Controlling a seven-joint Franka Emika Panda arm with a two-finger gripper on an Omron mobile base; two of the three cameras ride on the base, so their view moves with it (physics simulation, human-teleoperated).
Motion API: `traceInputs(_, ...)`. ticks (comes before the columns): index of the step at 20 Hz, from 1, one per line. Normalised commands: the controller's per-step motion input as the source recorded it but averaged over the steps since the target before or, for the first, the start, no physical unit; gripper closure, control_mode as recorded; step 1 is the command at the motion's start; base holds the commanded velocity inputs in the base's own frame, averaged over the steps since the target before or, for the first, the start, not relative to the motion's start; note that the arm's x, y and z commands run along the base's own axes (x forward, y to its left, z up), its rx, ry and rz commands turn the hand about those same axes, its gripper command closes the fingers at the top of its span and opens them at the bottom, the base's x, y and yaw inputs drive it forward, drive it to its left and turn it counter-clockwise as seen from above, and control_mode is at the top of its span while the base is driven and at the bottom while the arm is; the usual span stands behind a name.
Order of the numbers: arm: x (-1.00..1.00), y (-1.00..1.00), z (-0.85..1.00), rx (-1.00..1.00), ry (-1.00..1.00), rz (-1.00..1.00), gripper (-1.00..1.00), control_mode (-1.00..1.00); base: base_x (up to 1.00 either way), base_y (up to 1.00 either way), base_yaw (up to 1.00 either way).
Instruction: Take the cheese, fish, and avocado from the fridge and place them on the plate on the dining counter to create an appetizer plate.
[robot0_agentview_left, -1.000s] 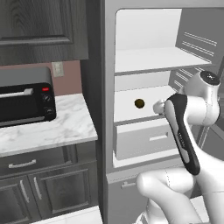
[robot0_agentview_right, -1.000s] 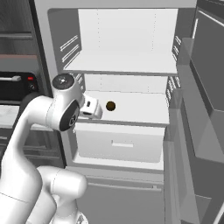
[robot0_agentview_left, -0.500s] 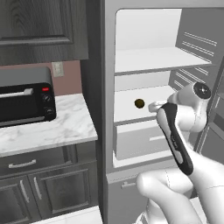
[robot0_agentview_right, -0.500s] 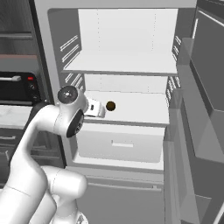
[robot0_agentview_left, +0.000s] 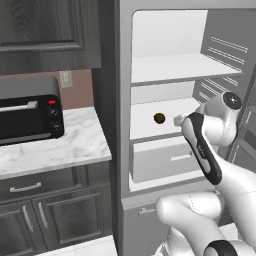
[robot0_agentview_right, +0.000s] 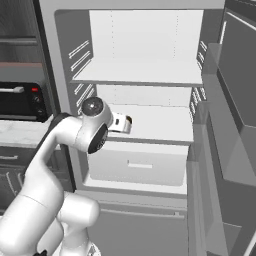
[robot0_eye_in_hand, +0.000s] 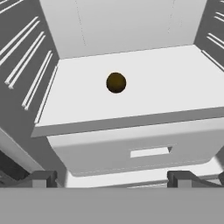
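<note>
The fridge (robot0_agentview_left: 165, 70) stands open, with white shelves and a white drawer (robot0_eye_in_hand: 144, 148). The avocado (robot0_eye_in_hand: 116, 82), a small dark brown-green ball, sits alone on the middle shelf above the drawer (robot0_agentview_left: 159, 118). My gripper (robot0_eye_in_hand: 113, 179) is open and empty, just above the level of the middle shelf, a short way in front of the avocado and pointing at it. In the left base view the gripper (robot0_agentview_left: 178, 120) hovers just right of the avocado at the shelf's front edge. From the right base view the hand (robot0_agentview_right: 122, 123) covers most of the avocado. The cheese, fish, plate and dining counter are out of view.
A black toaster oven (robot0_agentview_left: 27, 117) sits on the marble worktop (robot0_agentview_left: 60, 150) left of the fridge, over dark cabinets. The open fridge door (robot0_agentview_right: 235, 125) with its bins stands close on the right. The upper shelf (robot0_agentview_right: 145, 75) overhangs the middle one.
The arm's upper joint has dropped and the hand has moved closer to the middle shelf and the avocado. The gripper has stayed open.
</note>
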Motion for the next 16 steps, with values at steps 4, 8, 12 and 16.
traceInputs(4, 0.36, 0.0, -0.17, 0.0, 0.01, 0.03, -1.0, -1.0, 0.0, 0.0, 0.0)
traceInputs(8, 0.38, 0.0, -0.34, 0.0, -0.03, 0.06, -1.0, -1.0, 0.0, 0.0, 0.0)
traceInputs(12, 0.25, 0.0, -0.4, 0.0, -0.05, 0.04, -1.0, -1.0, 0.0, 0.0, 0.0)
traceInputs(16, 0.29, 0.0, -0.26, 0.0, -0.01, 0.01, -1.0, -1.0, 0.0, 0.0, 0.0)
